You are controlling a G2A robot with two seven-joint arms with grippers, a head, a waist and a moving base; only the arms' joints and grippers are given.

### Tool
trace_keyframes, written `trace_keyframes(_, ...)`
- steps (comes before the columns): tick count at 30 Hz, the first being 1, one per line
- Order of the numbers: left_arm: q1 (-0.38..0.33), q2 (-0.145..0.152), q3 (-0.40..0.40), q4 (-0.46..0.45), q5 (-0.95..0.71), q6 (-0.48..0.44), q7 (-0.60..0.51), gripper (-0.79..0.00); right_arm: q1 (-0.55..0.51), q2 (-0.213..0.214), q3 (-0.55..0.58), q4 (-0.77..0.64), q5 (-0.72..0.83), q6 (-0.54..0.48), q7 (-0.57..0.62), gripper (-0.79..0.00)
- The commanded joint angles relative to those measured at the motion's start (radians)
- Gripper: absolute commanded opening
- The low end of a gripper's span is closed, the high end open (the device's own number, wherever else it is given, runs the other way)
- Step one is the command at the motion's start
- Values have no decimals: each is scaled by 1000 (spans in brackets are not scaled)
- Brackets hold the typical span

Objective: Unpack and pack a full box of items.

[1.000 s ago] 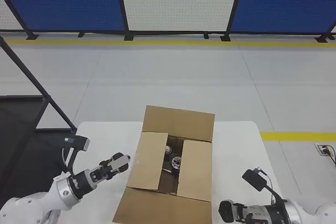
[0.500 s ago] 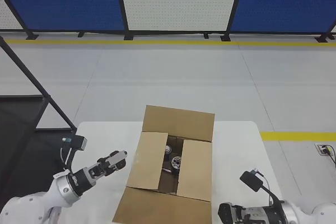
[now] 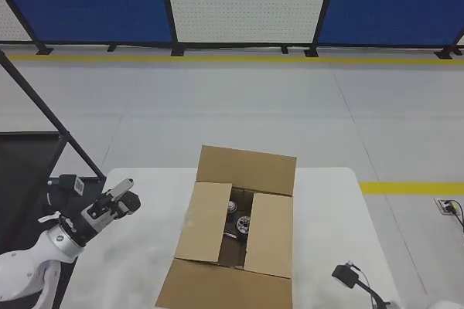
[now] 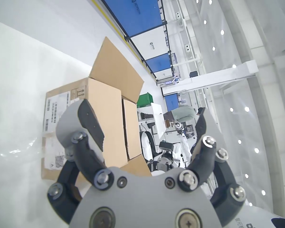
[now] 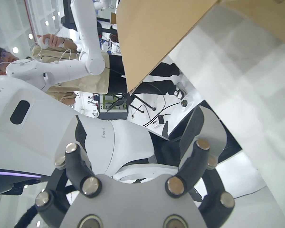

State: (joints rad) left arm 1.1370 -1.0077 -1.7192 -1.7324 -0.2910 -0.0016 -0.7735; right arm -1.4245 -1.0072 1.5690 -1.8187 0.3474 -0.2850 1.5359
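The left end effector [image 3: 130, 195] hangs with its fingers spread apart and nothing between them, above the bench [image 3: 325, 201] edge at 9 o'clock of the box [image 3: 216, 224] and clear of it. The wrist view of this left end effector [image 4: 144, 112] adds what the top view lacks: the labelled side wall of the box [image 4: 109, 100], standing on the white bench [image 4: 14, 72]. The right end effector [image 5: 135, 129] likewise has its fingers apart and empty. Its wrist view shows a brown flap of the box [image 5: 156, 24] close by, with the bench [image 5: 251, 84] next to it. From above, the box sits mid-bench with its 12 o'clock flap raised and its 6 o'clock flap folded outward. The two side flaps lie inward over most of the opening, so a few round metallic items [image 3: 243, 224] show just through the narrow gap between them. A black rack [image 3: 15, 178] stands off the bench at 9 o'clock. Blue and white partition panels [image 3: 247, 19] stand at 12 o'clock, and a yellow line [image 3: 417, 188] crosses the floor at 3 o'clock.
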Motion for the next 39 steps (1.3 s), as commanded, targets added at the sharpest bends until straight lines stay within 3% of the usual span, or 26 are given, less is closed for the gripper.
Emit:
trace_keyframes(1, -18, 1, 7, 16, -1, 1, 0, 0, 18, 5, -29, 0, 13, 1, 0, 0)
trace_keyframes(9, -96, 4, 37, 107, -6, 15, 6, 0, 106, 4, -154, 1, 58, -27, -28, 0)
trace_keyframes(23, -238, 7, 133, 205, 36, 67, -14, 0, 197, -2, -188, -1, 187, -31, -155, 0)
trace_keyframes(27, -217, 15, 170, 161, 112, 62, -107, 0, 233, -7, -205, -5, 188, -22, -233, 0)
trace_keyframes(32, -213, 15, 171, 157, 116, 61, -108, 0, 284, -14, -225, -1, 137, -14, -357, 0)
trace_keyframes(39, -213, 15, 171, 157, 116, 61, -108, 0, 329, -18, -259, 34, 91, 15, -398, 0)
